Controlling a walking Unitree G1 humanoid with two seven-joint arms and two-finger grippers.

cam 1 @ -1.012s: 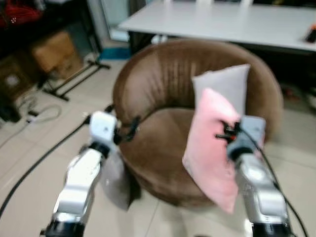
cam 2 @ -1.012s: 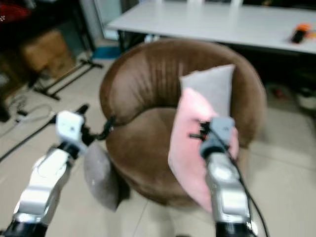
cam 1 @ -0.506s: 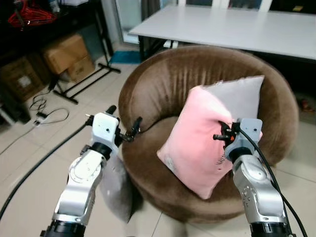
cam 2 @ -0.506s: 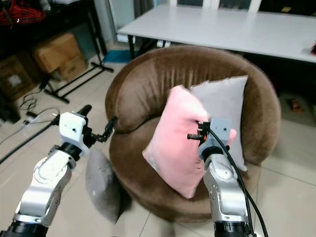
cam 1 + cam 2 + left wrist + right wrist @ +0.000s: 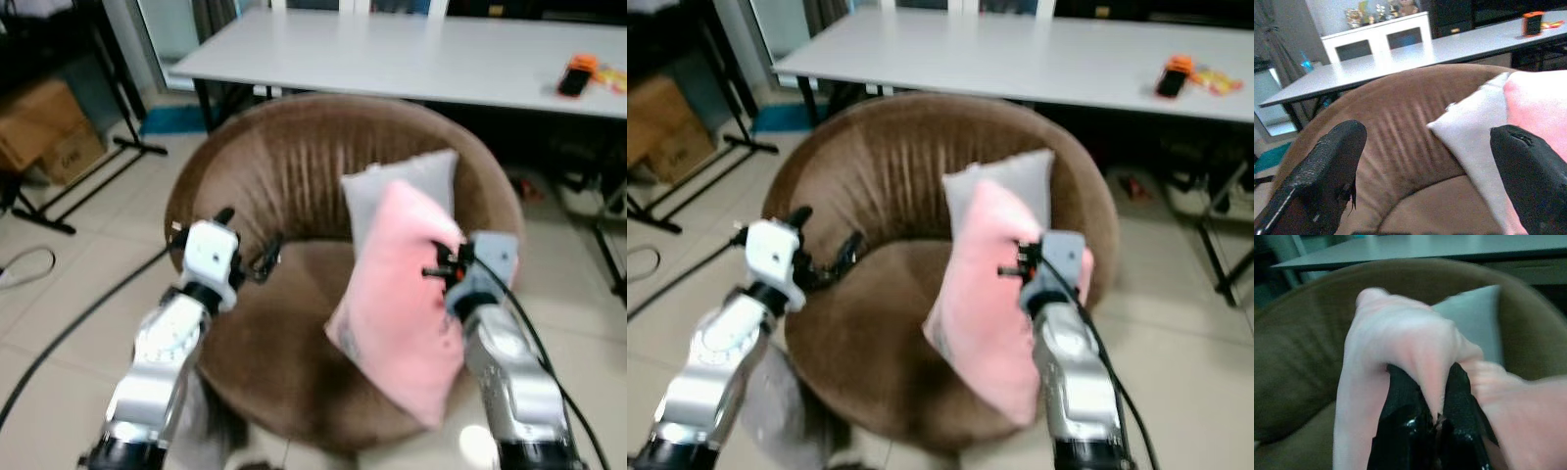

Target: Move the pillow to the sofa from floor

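While the right gripper (image 5: pixel 1437 404) pinches a fold of the pink pillow (image 5: pixel 402 299) tight between its fingers, the pillow hangs over the sofa (image 5: pixel 284 176) seat – a grey pillow (image 5: pixel 392 191) just behind it. The left gripper (image 5: pixel 1425 161) hovers spread wide, holding nothing, at the sofa's front.

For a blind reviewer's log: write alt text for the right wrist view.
The right gripper is shut on a pink pillow, its black fingers pinching a bunched fold of the fabric. Behind the pillow stands a grey pillow against the curved back of a brown sofa, with a white table beyond.
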